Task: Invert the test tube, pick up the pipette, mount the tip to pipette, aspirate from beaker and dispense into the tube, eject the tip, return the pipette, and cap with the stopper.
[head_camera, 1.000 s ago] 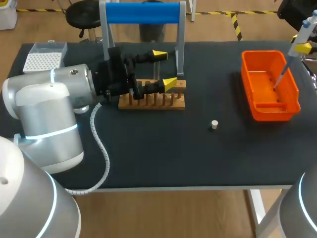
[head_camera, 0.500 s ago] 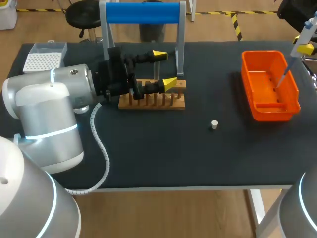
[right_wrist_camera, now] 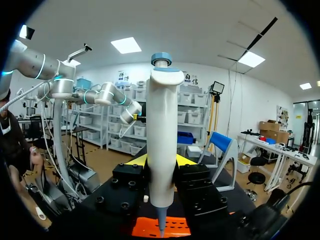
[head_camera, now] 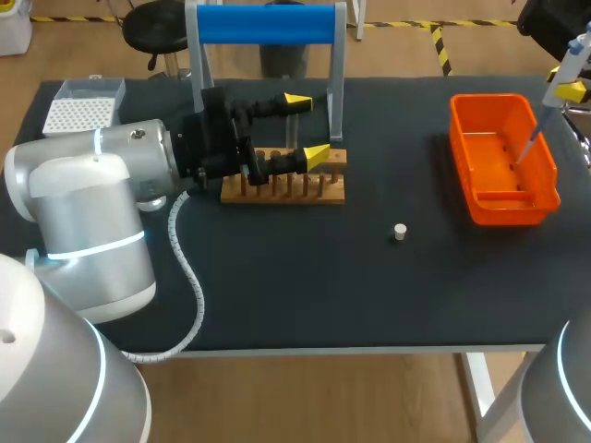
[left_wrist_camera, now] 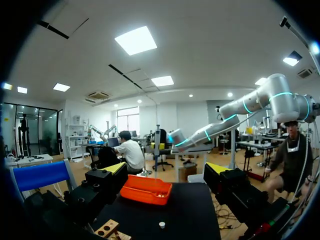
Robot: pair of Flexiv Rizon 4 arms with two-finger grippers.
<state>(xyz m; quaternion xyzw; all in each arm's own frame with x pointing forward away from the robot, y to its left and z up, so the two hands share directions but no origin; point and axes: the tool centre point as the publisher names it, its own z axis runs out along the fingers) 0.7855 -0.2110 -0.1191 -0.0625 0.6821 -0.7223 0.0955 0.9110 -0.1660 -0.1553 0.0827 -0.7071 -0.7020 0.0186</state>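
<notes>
Since a second ago the pipette has shifted only a touch towards the table's right edge; the left arm has kept still. The right gripper is clamped on the pipette's white body. In the right wrist view the barrel sits squarely between both fingers.

The pipette hangs over the orange bin at the table's right side, so I'd judge the step in hand is ejecting the tip. Its long axis is tilted in the head view. The plunger end is up and out past the bin's far right corner, and the thin end points down and inward into the bin. Whether the tip is still on is too small to tell.

If it is, the next move calls for pressing it off over the bin. After that comes carrying the pipette back across the table to the blue stand.

The left gripper stands with its fingers wide apart over the wooden rack — nothing held. The stopper lies alone on the mat, well apart from both grippers.
</notes>
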